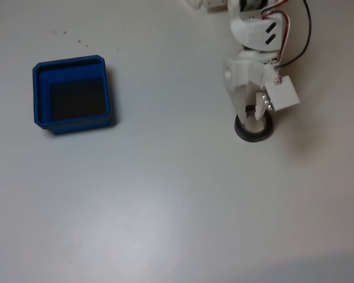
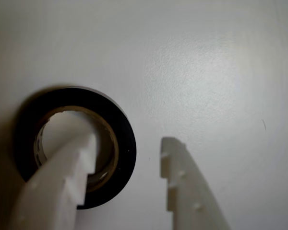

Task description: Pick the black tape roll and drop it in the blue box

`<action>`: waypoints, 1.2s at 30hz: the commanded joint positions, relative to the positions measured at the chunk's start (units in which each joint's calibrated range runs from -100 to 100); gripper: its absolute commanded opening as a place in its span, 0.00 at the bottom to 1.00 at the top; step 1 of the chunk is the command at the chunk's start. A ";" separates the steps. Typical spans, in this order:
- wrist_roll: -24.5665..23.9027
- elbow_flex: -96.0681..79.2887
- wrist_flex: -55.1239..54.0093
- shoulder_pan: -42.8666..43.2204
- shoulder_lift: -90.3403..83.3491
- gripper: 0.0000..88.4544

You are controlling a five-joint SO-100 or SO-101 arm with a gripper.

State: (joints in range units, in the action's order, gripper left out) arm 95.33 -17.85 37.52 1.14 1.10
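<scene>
Down on matte white table (image 1: 165, 194), glossy black tape roll (image 2: 122, 139), gripper (image 2: 129, 151) spread astride its wall.

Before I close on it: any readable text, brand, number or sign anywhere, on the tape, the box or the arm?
None can be read.
Black tape roll: no print shows on its band or beige core in the wrist view.
Blue box: plain walls, no label.
Gripper: bare white plastic, no markings.
</scene>
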 commanded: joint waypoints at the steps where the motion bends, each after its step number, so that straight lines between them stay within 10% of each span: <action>1: -0.32 10.39 5.47 -0.31 1.99 0.15; 36: -0.32 18.12 15.45 -4.51 12.11 0.25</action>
State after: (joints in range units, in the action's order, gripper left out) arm 95.16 -2.87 52.46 -2.82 12.79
